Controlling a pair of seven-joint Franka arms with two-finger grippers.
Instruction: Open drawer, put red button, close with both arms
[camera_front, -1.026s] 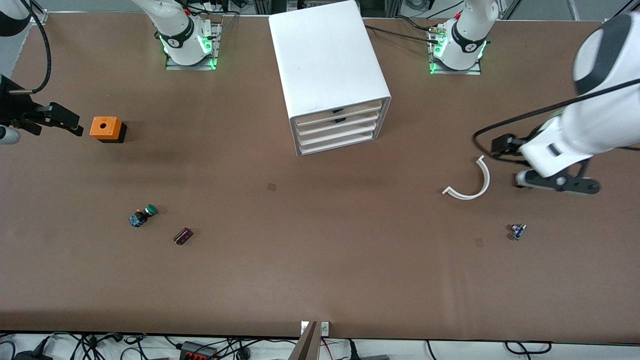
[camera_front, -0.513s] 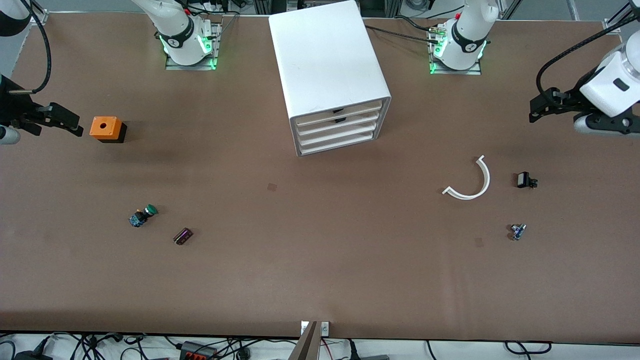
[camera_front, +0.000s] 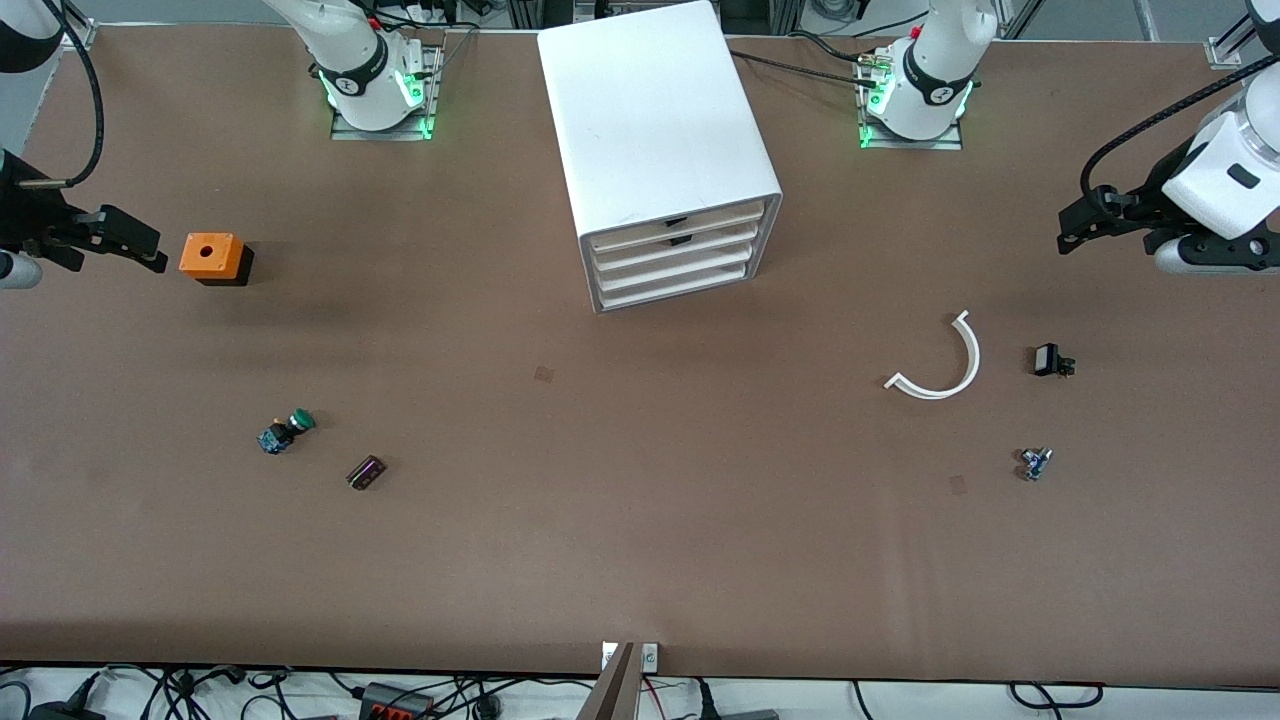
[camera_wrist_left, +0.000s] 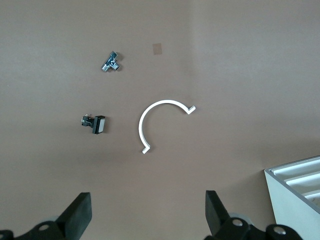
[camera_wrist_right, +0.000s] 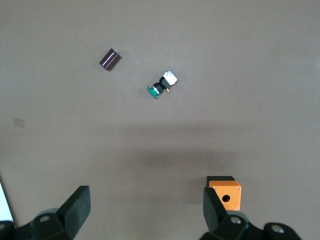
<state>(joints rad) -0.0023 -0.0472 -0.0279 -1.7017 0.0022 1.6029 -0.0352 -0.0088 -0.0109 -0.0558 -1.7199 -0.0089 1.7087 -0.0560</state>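
brown matte bench (camera_front: 640, 560), bare but for small parts; a tangle of cables (camera_front: 400, 695) runs along its near edge. in the front view, at 7 o'clock from the cabinet (camera_front: 650, 110), lie a dark block (camera_front: 366, 472) and a green button (camera_front: 288, 431) on its side. at 4 o'clock lie a small bluish part (camera_front: 1035, 463), a black part (camera_front: 1050, 360) and a white arc (camera_front: 945, 365). which of these, if any, is the red button i cannot tell. an orange box (camera_front: 212, 257) with a hole sits at 9 o'clock.

the cabinet stands mid-bench, its four fronts facing 5 o'clock. each drawer (camera_front: 672, 262) is pushed in, well apart from both pairs of fingers.

the left gripper (camera_wrist_left: 147, 215) hangs over bare bench at 3 o'clock from the cabinet, fingers (camera_wrist_left: 80, 212) wide apart and holding nothing. the right gripper (camera_wrist_right: 145, 212) hangs at 9 o'clock, just beside the orange box, fingers (camera_wrist_right: 77, 207) likewise spread and holding nothing.

green lights glow at both arm bases along the bench's top edge.
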